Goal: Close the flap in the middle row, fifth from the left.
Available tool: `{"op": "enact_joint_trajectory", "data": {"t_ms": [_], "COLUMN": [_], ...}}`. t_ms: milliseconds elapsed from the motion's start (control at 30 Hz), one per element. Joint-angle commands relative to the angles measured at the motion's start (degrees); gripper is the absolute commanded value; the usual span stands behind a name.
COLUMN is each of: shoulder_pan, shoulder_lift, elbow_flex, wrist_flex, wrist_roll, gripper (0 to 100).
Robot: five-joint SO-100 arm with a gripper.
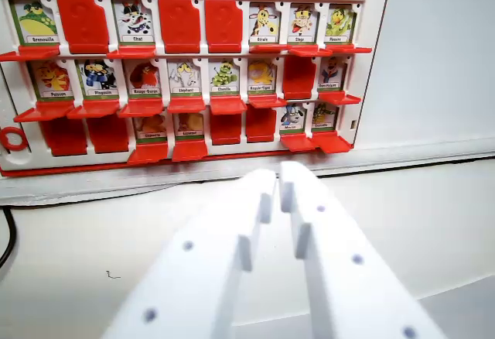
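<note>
The jaws are pretty much pressed together, only a thin slit between the two white fingers (pixel 325 261), nothing pinched, and the gripper (pixel 277 180) sits low in the wrist view, hanging over the pale counter (pixel 433 223) and well short of the game board (pixel 376 60). The board stands upright at the back, white frame with red flaps in three rows of eight. Middle row, counting from the wrist view's left: five open flaps showing cartoon cards, and the fifth one (pixel 225 80) has a green caterpillar with its red flap folded down flat under it, so it's open. It sits above the jaw tips and a little to the wrist view's left. Just to its right is another open card with a yellow animal (pixel 261 76), then a shut red flap (pixel 298 76), then one more open card at the end. Top row has three shut flaps mixed in with open cards; bottom row is shut on the first two and on the fifth and sixth. There's a red ring (pixel 11 138) on the board's left edge, and a black cable (pixel 8 238) curls on the counter at the far left. Card labels are too small to read properly.
</note>
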State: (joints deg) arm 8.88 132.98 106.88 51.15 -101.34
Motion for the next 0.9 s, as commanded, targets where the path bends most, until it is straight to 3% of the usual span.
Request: {"op": "enact_joint_trajectory", "data": {"t_ms": [0, 167, 467, 867], "shoulder_pan": [1.14, 2.90, 3.16, 2.37], "shoulder_lift": [-0.26, -0.26, -4.48, -21.88], "elbow_flex": [0.88, 8.00, 18.37, 19.16], "wrist_flex": [-4.48, -11.69, -24.79, -44.82], "wrist_roll": [-0.97, -1.93, -1.32, -0.18], "gripper": [0, 0, 0, 0]}}
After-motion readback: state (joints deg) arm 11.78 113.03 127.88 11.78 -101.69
